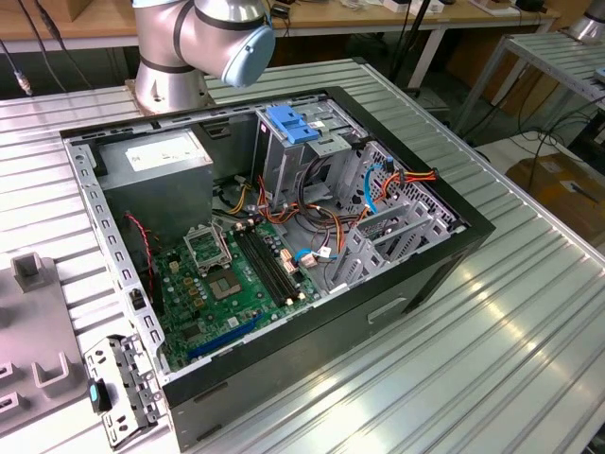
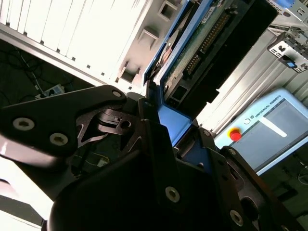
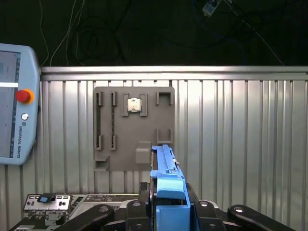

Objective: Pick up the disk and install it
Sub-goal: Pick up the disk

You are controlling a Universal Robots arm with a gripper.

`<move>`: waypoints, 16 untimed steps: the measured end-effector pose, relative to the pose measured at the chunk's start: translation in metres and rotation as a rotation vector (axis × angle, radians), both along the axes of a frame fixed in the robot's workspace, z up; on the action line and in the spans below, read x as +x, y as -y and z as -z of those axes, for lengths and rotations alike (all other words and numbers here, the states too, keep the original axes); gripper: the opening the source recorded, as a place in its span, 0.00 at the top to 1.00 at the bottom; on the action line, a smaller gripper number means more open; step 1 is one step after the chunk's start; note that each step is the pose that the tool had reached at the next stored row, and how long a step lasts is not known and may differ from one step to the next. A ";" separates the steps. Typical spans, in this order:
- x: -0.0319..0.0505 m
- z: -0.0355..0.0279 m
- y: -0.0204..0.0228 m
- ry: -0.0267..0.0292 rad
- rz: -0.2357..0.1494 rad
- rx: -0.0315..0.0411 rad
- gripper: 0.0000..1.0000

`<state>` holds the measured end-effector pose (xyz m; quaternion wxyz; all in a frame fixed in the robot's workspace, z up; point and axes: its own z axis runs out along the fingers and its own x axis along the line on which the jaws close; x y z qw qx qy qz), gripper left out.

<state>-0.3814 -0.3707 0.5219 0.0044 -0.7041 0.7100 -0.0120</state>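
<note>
The claw (image 3: 166,199) is clamped on the disk (image 3: 165,166), held edge-on, blue rail showing. In the exterior view the open computer case (image 1: 425,274) holds the motherboard (image 1: 227,284) at 7 o'clock, power supply (image 1: 156,156) at 11, metal cage (image 1: 284,165) with blue tab (image 1: 295,125) at 12. The grey fixture tray (image 3: 120,154) has a chip (image 3: 134,106) in one pocket

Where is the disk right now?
In both wrist views the disk is clamped on edge in the hand, over the ribbed metal table, near the grey holder plate.
</note>
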 end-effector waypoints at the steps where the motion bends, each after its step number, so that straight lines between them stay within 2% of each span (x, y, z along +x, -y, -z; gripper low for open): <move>1: 0.0009 0.0000 0.0001 0.0000 0.000 0.0000 0.63; 16: 0.0179 0.0000 0.0024 0.0000 0.000 0.0000 0.63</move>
